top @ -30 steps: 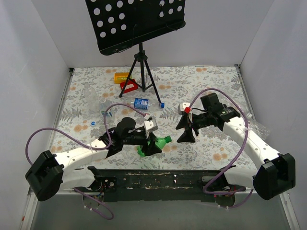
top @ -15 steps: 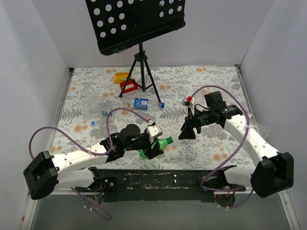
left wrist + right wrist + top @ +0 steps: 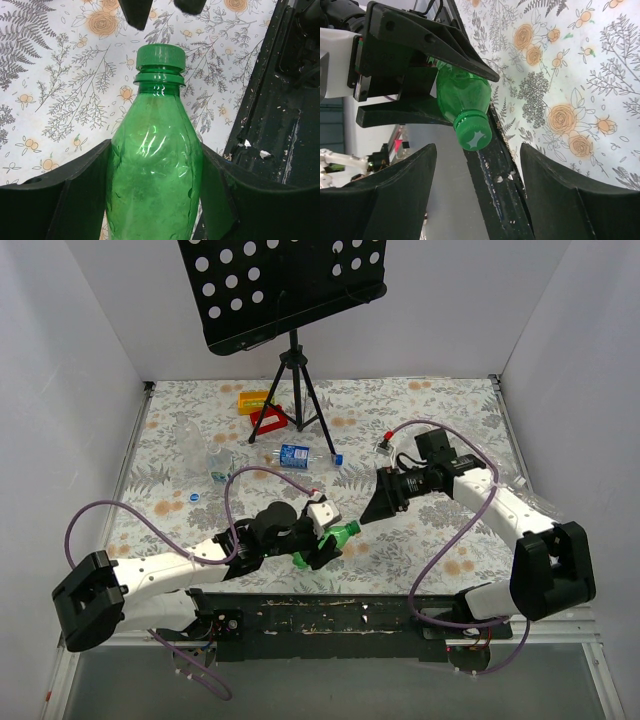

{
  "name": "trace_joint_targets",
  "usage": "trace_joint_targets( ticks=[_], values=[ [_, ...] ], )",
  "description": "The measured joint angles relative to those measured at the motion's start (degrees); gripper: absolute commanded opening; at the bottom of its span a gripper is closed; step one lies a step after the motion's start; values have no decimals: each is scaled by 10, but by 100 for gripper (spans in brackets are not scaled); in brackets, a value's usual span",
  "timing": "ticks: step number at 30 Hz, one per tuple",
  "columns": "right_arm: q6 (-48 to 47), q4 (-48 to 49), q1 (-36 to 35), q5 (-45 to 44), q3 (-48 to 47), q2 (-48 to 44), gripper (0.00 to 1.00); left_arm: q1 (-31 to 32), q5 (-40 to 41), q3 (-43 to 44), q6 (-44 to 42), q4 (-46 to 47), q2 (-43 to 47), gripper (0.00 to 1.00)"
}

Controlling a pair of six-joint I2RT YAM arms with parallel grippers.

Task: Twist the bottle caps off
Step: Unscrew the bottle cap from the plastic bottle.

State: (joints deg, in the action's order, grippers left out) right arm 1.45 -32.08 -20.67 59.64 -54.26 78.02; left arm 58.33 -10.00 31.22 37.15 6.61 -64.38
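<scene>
A green bottle [image 3: 334,538] is held off the table by my left gripper [image 3: 318,546], whose fingers press both sides of its body [image 3: 155,170]. Its green cap [image 3: 160,56] is screwed on and points toward the right arm. My right gripper [image 3: 371,512] is open just in front of that cap [image 3: 473,132]; the cap sits a little ahead of the fingertips, touching neither. A clear bottle with a blue-white label [image 3: 295,453] and a blue cap [image 3: 338,458] lies mid-table. Two more clear bottles [image 3: 195,445] are at the left.
A black tripod stand [image 3: 292,390] with a perforated desk stands at the back, with red and yellow blocks [image 3: 262,412] beside its feet. A loose blue cap [image 3: 193,496] lies at the left. A clear bottle [image 3: 535,505] lies by the right wall. The black base rail [image 3: 280,100] runs along the near edge.
My right gripper has tilted from pointing mostly down to pointing mostly left, facing the green cap. The left arm has pushed the bottle slightly right and turned its neck toward it.
</scene>
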Motion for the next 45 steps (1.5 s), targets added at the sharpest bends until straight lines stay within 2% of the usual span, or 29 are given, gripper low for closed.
trace_joint_targets(
  ticks=[5, 10, 13, 17, 21, 26, 27, 29, 31, 35, 38, 42, 45],
  values=[
    [16, 7, -17, 11, 0, 31, 72, 3, 5, 4, 0, 7, -13, 10],
    [20, 8, -28, 23, 0, 42, 57, 4, 8, 8, 0, 17, -19, 10],
    [21, 9, -28, 28, 0, 44, 44, 4, 12, 8, 0, 18, -19, 10],
    [20, 10, -27, 32, 0, 44, 40, 4, 16, 8, 0, 24, -19, 10],
    [15, 11, -27, 34, 0, 46, 28, 4, 16, 8, 0, 24, -19, 10],
    [-11, 4, -28, 38, -1, 48, 19, 4, 12, 8, 2, 22, -19, 11],
    [-28, -3, -30, 39, -2, 48, 18, 4, 5, 8, 2, 20, -19, 11],
    [-75, -26, -34, 42, -10, 48, 8, 4, -7, 7, 2, 17, -16, 11],
    [-138, -54, -40, 49, -20, 48, 5, 0, -23, 4, 5, 15, -7, 11],
    [-278, -103, -64, 55, -42, 42, 4, -35, -97, -9, 26, 12, 17, 11],
    [-383, -108, -87, 47, -48, 16, 4, -77, -181, -24, 53, 20, 34, 11],
    [-516, -84, -110, 24, -31, -66, 6, -108, -261, -29, 80, 48, 42, 11],
    [-577, -53, -119, 6, -3, -131, 6, -118, -301, -29, 95, 70, 40, 11]
  ],
)
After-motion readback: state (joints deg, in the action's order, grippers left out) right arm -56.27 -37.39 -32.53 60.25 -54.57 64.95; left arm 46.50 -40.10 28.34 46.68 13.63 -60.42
